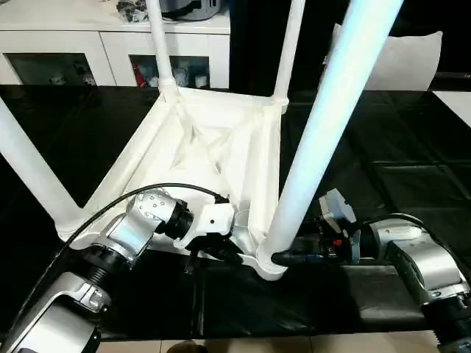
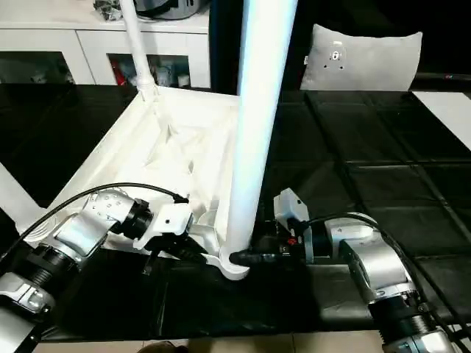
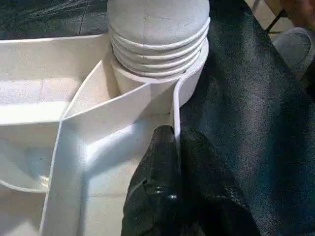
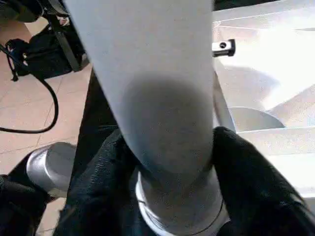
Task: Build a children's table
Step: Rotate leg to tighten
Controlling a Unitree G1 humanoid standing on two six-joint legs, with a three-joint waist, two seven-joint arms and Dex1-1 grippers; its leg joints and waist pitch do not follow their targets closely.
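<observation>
Black sheeting covers the work table, and on it the white plastic tabletop lies upside down, ribbed underside up. Four white tube legs rise from its corner sockets: the nearest leg, largest in view, stands in the near corner socket between the two arms; another leg leans out at the left; two more stand at the far corners.

Behind the table sit a white cabinet with glass doors and a pale cushion-like panel.

The right gripper reaches in level, its black fingers wrapped on either side of the nearest leg's base, just above the socket.

The left gripper has its fingers pressed together on the tabletop's thin edge wall, just beside that same socket.
</observation>
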